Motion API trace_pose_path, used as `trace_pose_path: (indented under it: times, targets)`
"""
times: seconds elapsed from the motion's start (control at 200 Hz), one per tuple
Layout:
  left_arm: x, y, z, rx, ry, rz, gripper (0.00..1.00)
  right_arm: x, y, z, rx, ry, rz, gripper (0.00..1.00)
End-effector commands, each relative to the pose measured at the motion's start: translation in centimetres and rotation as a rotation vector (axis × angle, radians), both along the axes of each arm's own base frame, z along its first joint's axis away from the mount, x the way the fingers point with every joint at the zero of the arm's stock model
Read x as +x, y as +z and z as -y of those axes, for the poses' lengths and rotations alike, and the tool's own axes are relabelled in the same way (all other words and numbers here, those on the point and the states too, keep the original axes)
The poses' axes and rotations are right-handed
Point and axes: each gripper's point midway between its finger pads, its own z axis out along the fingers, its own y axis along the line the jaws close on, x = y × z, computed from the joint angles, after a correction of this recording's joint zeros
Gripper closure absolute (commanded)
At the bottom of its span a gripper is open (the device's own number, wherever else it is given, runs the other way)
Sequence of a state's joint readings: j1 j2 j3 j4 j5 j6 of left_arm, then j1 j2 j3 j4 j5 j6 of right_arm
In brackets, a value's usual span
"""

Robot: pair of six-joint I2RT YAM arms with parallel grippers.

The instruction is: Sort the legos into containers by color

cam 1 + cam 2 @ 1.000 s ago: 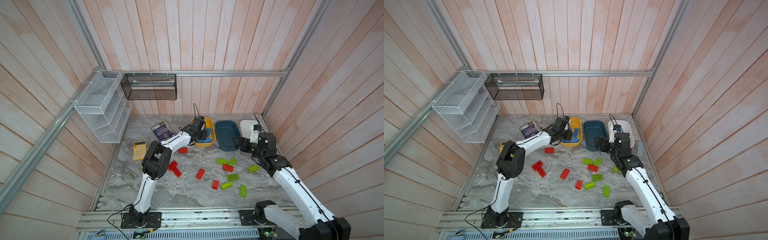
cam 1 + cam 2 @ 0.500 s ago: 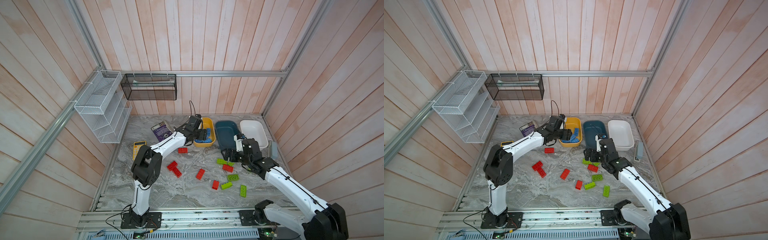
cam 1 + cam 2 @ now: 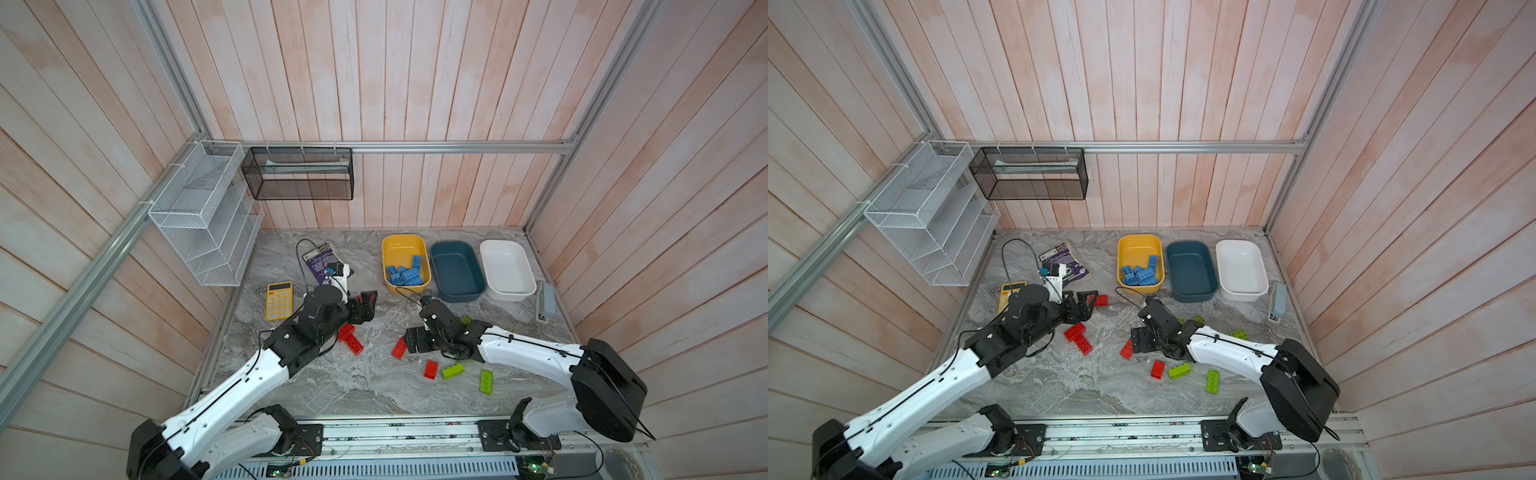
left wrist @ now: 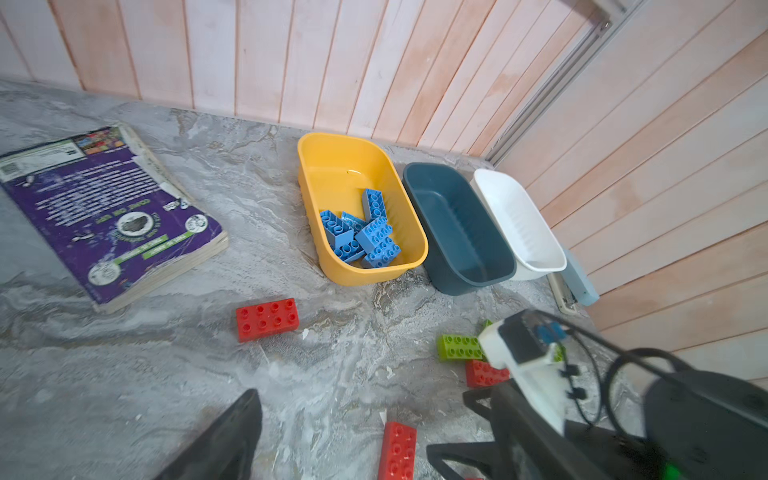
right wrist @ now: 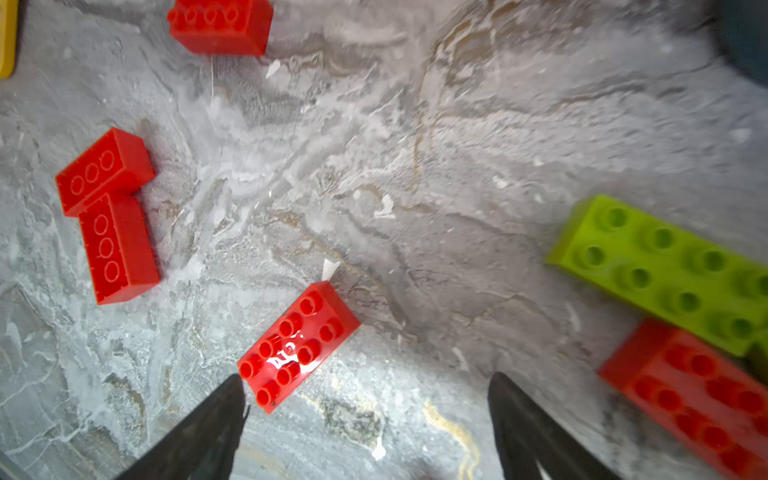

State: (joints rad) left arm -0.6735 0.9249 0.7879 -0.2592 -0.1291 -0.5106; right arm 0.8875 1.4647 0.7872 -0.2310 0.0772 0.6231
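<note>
Red lego [image 5: 297, 347] lies studs-up, long axis slanted, just before right gripper [image 5: 366, 377]

Pale wood-plank walls [image 3: 395, 83], marble tabletop [image 3: 374, 390] (grey-veined)

The left arm [image 3: 249, 382], white shells over black joints, reaches from its near-left base diagonally toward the middle, with the forearm stretched out. The black two-fingered left claw [image 3: 366, 307] points toward the far right, its jaws parted. The right arm [image 3: 523, 349], of the same build, bends at a bulky black elbow and extends leftward. The black right claw [image 5: 365, 415] tilts downward, its fingers [image 5: 208, 436] spread wide.
</note>
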Motion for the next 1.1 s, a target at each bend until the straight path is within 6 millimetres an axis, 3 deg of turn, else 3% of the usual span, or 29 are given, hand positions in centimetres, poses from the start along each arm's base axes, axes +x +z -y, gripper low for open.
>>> trace_pose_path:
  times: [0.0,0.245,0.38,0.55,0.685,0.9,0.96,1.095]
  targets:
    - [-1.5,-1.1,-2.7,0.002,0.078,-0.032,0.13,0.4,0.3,-2.8,0.025,-0.019,0.014,0.09]
    - [-4.2,-1.4,-5.9,0.020,0.126,-0.028,0.13,-0.7,-1.7,-6.3,0.003,0.018,-0.029,0.11]
    - [-4.8,-1.5,-6.7,0.017,0.141,-0.019,0.13,-0.7,-2.7,-7.5,-0.049,0.030,-0.038,0.21]
    - [-5.2,-2.0,-6.8,0.021,0.131,-0.030,0.13,-1.3,-3.7,-7.5,-0.104,0.037,-0.040,0.28]
    - [-5.4,-2.6,-6.8,0.013,0.129,-0.038,0.13,-1.8,-4.7,-6.2,-0.188,0.033,-0.026,0.33]
    - [-5.5,-3.5,-6.7,0.014,0.127,-0.057,0.13,-2.4,-5.1,-5.3,-0.220,0.036,-0.024,0.63]
    - [-5.5,-3.7,-6.7,0.016,0.127,-0.063,0.13,-2.3,-4.7,-5.3,-0.213,0.035,-0.014,0.81]
    - [-5.4,-4.2,-6.5,0.023,0.127,-0.085,0.13,-1.8,-2.4,-5.9,-0.171,0.036,0.013,0.84]
